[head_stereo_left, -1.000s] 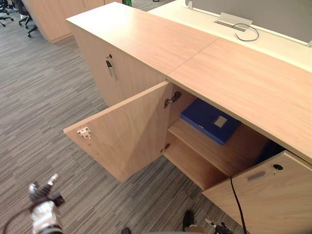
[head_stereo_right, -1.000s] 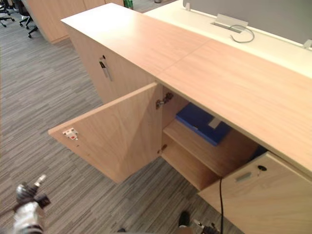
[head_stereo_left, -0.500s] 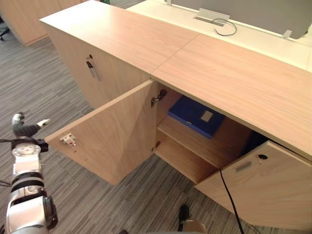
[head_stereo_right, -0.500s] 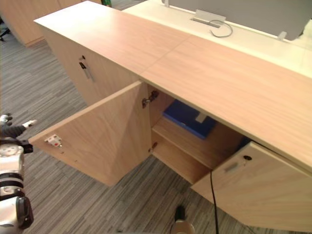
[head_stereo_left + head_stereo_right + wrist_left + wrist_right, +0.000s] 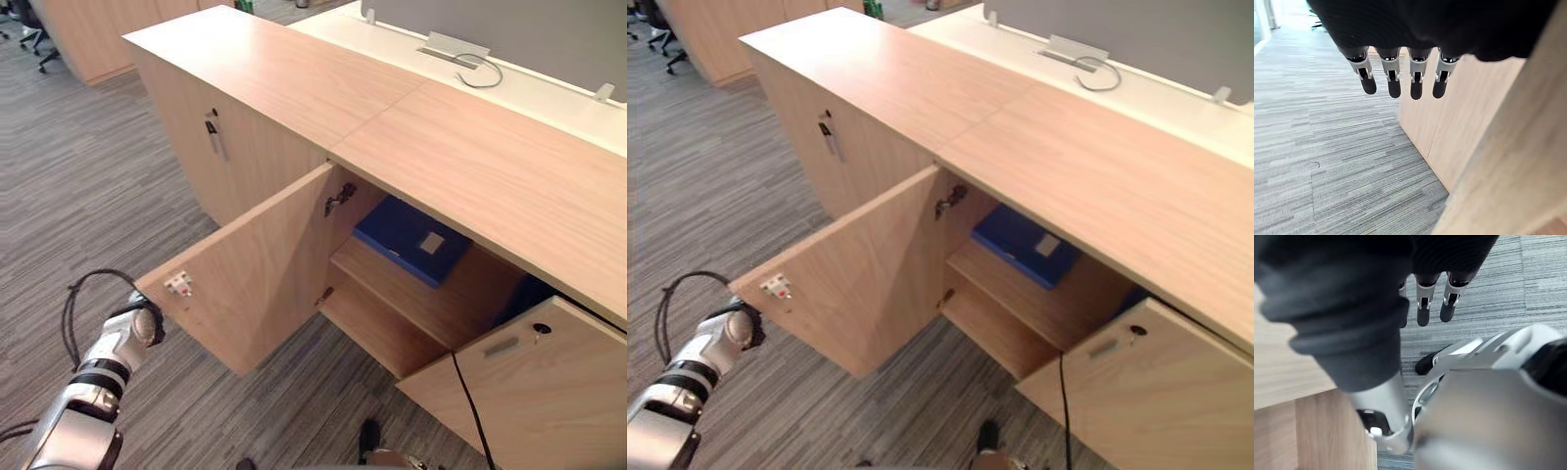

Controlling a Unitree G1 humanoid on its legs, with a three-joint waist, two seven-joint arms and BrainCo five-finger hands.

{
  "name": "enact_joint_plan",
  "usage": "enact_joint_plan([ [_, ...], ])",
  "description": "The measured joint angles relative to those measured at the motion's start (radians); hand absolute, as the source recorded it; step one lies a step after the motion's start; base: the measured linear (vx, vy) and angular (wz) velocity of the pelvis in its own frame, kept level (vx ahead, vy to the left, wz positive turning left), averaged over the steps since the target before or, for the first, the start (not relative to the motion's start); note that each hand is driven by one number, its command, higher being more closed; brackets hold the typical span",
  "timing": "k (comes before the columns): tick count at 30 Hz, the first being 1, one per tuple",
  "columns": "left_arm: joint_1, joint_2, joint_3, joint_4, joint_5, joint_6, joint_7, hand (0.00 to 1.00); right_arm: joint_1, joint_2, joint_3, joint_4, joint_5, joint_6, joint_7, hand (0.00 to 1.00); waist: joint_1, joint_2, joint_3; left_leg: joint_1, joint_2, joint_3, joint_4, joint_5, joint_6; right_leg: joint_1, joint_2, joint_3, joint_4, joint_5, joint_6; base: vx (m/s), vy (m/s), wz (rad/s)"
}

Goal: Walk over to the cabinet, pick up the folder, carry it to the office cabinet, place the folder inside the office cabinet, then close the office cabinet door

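Note:
The blue folder [image 5: 411, 240] lies flat on the upper shelf inside the open wooden office cabinet [image 5: 392, 323]. The cabinet's left door [image 5: 265, 264] stands swung wide open; the right door [image 5: 534, 387] is partly open. My left hand [image 5: 137, 323] is low beside the free edge of the left door, behind its outer face. In the left wrist view its fingers [image 5: 1393, 83] hang straight next to the door panel and hold nothing. In the right wrist view my right hand's fingers [image 5: 1422, 308] point down at the carpet, straight and empty.
A closed cabinet with a metal handle [image 5: 216, 137] adjoins on the left under the same wooden top [image 5: 323, 78]. Behind it a white desk [image 5: 549, 93] carries a cable. Grey striped carpet [image 5: 88, 196] spreads to the left; office chairs [image 5: 29, 29] stand far off.
The camera has shifted. My left arm, out at the left half a second ago, has moved in close to the open left door's free edge. The folder has not moved.

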Motion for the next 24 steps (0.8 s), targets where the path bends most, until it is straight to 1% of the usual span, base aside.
enact_joint_plan([
  [1,0.005,0.002,-0.016,-0.016,0.007,0.0,0.008,0.0,-0.001,0.0,0.001,-0.001,0.0,-0.001,-0.001,0.0,0.001,0.0,0.0,0.0,-0.001,-0.002,0.0,0.001,0.001,0.006,0.0,0.0,-0.006,0.004,0.006,0.0,0.017,0.15],
  [3,0.035,0.011,-0.113,-0.083,0.026,-0.004,0.046,0.0,0.0,0.0,0.0,0.0,0.0,-0.003,-0.016,0.0,0.006,0.001,-0.005,-0.006,-0.005,-0.011,0.001,0.004,0.006,0.016,-0.005,0.0,-0.015,0.012,0.015,0.03,0.025,0.11],
  [4,0.04,0.01,-0.146,-0.099,0.027,-0.005,0.049,0.0,0.0,0.0,0.0,0.0,0.0,-0.005,-0.02,0.0,0.005,0.002,-0.01,-0.013,-0.008,-0.014,0.003,0.004,0.006,0.012,-0.008,0.0,-0.015,0.017,0.016,0.04,0.043,0.09],
  [5,0.041,0.008,-0.237,-0.126,0.051,-0.008,0.049,0.0,-0.002,0.002,0.0,0.0,0.0,-0.01,-0.025,0.0,-0.001,0.002,-0.015,-0.02,-0.012,-0.016,0.004,0.005,0.007,0.009,-0.011,-0.001,-0.022,0.024,0.023,0.06,0.051,0.05],
  [6,0.047,-0.006,-0.323,-0.147,0.082,-0.028,0.044,0.0,-0.002,0.005,-0.002,0.002,0.0,-0.017,-0.029,0.0,-0.016,0.002,-0.024,-0.025,-0.014,-0.017,0.004,0.005,0.008,0.009,-0.012,-0.001,-0.032,0.029,0.026,0.07,0.051,0.0],
  [7,0.055,-0.016,-0.365,-0.161,0.084,-0.05,0.036,0.0,-0.002,0.007,-0.003,0.003,0.0,-0.019,-0.03,0.0,-0.024,0.002,-0.028,-0.027,-0.015,-0.016,0.005,0.005,0.008,0.009,-0.012,0.0,-0.036,0.032,0.029,0.09,0.046,-0.02],
  [8,0.069,-0.039,-0.418,-0.188,0.09,-0.087,0.022,0.0,-0.002,0.01,-0.005,0.004,0.0,-0.02,-0.031,0.0,-0.039,0.003,-0.032,-0.028,-0.015,-0.016,0.006,0.004,0.009,0.009,-0.012,0.0,-0.038,0.035,0.031,0.11,0.045,-0.04],
  [10,0.101,-0.147,-0.559,-0.278,0.11,-0.212,-0.014,0.0,-0.002,0.022,-0.011,0.003,-0.001,-0.022,-0.039,0.0,-0.062,0.003,-0.033,-0.022,-0.012,-0.009,0.007,-0.001,0.01,0.01,-0.01,0.0,-0.038,0.037,0.031,0.12,0.051,-0.07],
  [11,0.117,-0.206,-0.553,-0.28,0.1,-0.212,-0.009,0.0,-0.002,0.025,-0.013,0.001,0.0,-0.023,-0.04,0.0,-0.064,0.003,-0.033,-0.018,-0.012,-0.005,0.007,-0.003,0.01,0.011,-0.009,0.0,-0.038,0.037,0.031,0.1,0.046,-0.15],
  [12,0.12,-0.286,-0.57,-0.295,0.104,-0.251,-0.015,0.0,-0.003,0.026,-0.014,-0.001,-0.001,-0.023,-0.045,0.0,-0.066,0.004,-0.034,-0.012,-0.01,-0.002,0.008,-0.01,0.012,0.014,-0.007,0.003,-0.038,0.037,0.031,0.09,0.043,-0.19],
  [13,0.122,-0.329,-0.6,-0.331,0.104,-0.297,-0.017,0.0,-0.006,0.027,-0.013,-0.004,-0.001,-0.024,-0.049,0.0,-0.071,0.005,-0.034,-0.009,-0.008,0.005,0.018,-0.02,0.013,0.014,-0.005,0.008,-0.037,0.037,0.03,0.08,0.041,-0.21],
  [15,0.141,-0.369,-0.609,-0.369,0.1,-0.328,-0.016,0.0,-0.006,0.026,-0.01,-0.006,-0.001,-0.025,-0.055,0.0,-0.07,0.01,-0.033,0.003,-0.009,0.021,0.029,-0.032,0.013,0.018,-0.005,0.027,-0.036,0.038,0.029,0.06,0.042,-0.24],
  [16,0.159,-0.386,-0.608,-0.371,0.081,-0.327,-0.016,0.0,-0.006,0.024,-0.01,-0.007,-0.001,-0.025,-0.061,0.0,-0.071,0.018,-0.038,0.004,-0.009,0.024,0.038,-0.042,0.015,0.02,-0.005,0.03,-0.036,0.038,0.029,0.04,0.042,-0.18],
  [18,0.182,-0.396,-0.604,-0.372,0.065,-0.325,-0.017,0.0,-0.006,0.023,-0.01,-0.011,-0.001,-0.025,-0.066,0.0,-0.071,0.025,-0.042,0.004,-0.01,0.024,0.043,-0.047,0.014,0.02,-0.009,0.032,-0.034,0.038,0.028,0.01,0.015,-0.03],
  [21,0.242,-0.394,-0.587,-0.386,0.014,-0.309,-0.021,0.0,-0.012,0.019,-0.007,-0.011,-0.002,-0.026,-0.07,0.0,-0.07,0.031,-0.044,0.003,-0.01,0.022,0.043,-0.053,0.014,0.019,-0.01,0.033,-0.034,0.035,0.024,-0.02,0.002,0.0],
  [24,0.291,-0.396,-0.576,-0.413,-0.034,-0.307,-0.031,0.0,-0.027,0.019,-0.005,-0.011,-0.004,-0.025,-0.07,0.0,-0.07,0.035,-0.04,0.003,-0.011,0.035,0.044,-0.057,0.013,0.012,-0.006,0.052,-0.035,0.031,0.015,-0.05,-0.007,-0.17],
])
